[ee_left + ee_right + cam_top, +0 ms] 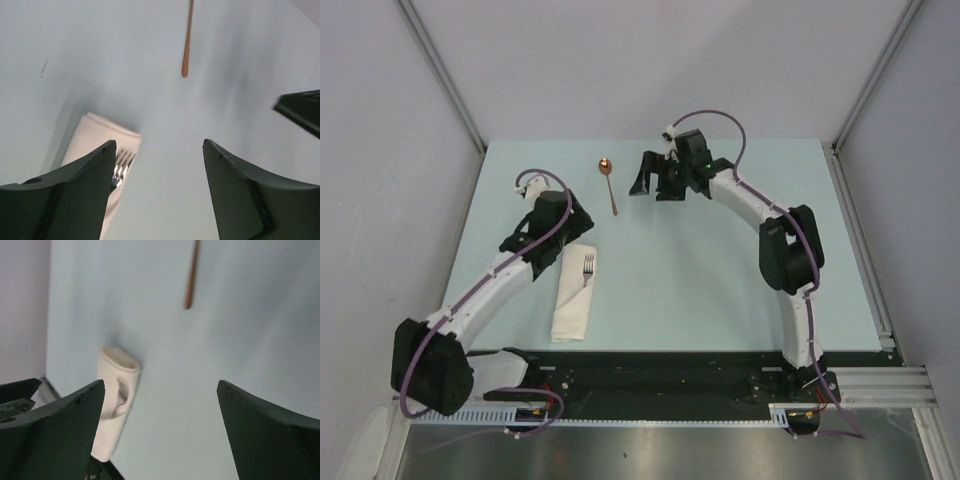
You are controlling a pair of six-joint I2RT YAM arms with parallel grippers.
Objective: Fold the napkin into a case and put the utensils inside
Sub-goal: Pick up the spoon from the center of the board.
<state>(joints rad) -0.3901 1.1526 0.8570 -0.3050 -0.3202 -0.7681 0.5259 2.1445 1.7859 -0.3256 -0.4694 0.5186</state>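
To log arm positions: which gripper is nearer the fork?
Left. The left gripper hangs open close beside the fork, which lies on the napkin. The right gripper is well beyond it, toward the table's far edge, right of the spoon.

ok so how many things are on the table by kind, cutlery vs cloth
cutlery: 2, the fork and the spoon
cloth: 1, the folded napkin
total: 3
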